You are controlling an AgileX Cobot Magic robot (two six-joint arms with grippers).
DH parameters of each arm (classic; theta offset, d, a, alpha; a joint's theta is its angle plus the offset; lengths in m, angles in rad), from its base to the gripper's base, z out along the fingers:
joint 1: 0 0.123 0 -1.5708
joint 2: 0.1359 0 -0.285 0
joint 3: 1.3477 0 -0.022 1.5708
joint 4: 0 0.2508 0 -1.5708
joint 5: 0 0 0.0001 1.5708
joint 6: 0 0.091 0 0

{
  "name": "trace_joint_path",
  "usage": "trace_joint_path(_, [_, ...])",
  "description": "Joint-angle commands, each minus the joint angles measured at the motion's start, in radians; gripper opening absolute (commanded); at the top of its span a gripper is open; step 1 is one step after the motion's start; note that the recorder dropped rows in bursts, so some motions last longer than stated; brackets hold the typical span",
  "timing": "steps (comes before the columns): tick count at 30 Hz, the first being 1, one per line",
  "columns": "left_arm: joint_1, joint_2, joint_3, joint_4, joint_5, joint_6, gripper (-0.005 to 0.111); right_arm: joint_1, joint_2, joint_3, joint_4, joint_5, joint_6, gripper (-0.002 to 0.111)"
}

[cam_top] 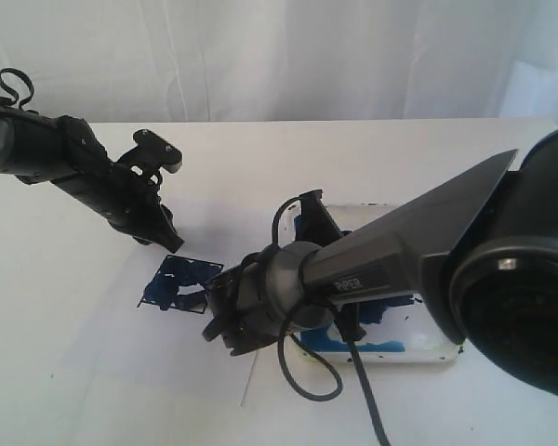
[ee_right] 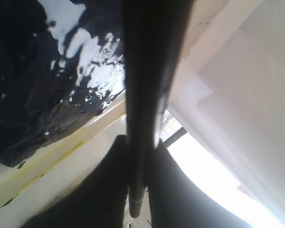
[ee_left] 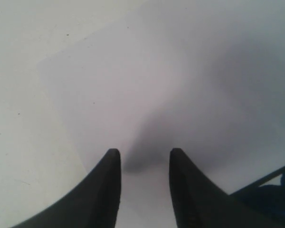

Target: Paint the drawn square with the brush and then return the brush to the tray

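- The left fingers (ee_left: 108, 190) stood spread apart with nothing between them, their tips just above a white paper sheet (ee_left: 147, 85).
- A dark blue corner of the painted area showed at the edge of the left wrist view, off to one side of those fingers.
- In the exterior view, the left arm (cam_top: 84, 172) reached in from the upper left, and its tips came down close to the upper edge of the drawn square (cam_top: 179, 283).
- The drawn square lay left of centre on the bench (cam_top: 353, 158) and was blotched with dark blue paint over most of its inside.
- The right fingers (ee_right: 173, 194) were pressed in on the brush (ee_right: 141, 95), pinching its thin black shaft between them.
- The brush ran straight out from that grip, and one short end stuck out behind the fingers.
- The brush tip could not be made out in any view, so whether it touched the paper could not be told.
- In the exterior view, the right arm (cam_top: 381, 260) stretched across from the right, and its hand sat over the tray, to the right of the drawn square.
- The tray lay right of the square, partly hidden under the right arm, smeared with dark blue paint and yellowish along its rim.
- A black cable (cam_top: 307, 376) hung in a loop under the right arm's wrist.
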Motion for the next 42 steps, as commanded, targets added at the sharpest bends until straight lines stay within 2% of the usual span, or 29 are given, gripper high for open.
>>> trace_joint_path(1, [0.003,0.0,0.005,0.004,0.037,-0.002,0.04,-0.009,-0.038,0.008,-0.028,0.011,0.028,0.0])
trace_joint_path(33, [0.003,0.0,0.005,0.009,0.053,-0.002,0.04,-0.011,-0.044,0.067,-0.039,0.011,-0.024,0.0])
trace_joint_path(42, [0.003,0.0,0.005,0.011,0.055,-0.002,0.04,-0.038,-0.044,0.067,-0.021,0.011,-0.009,0.0])
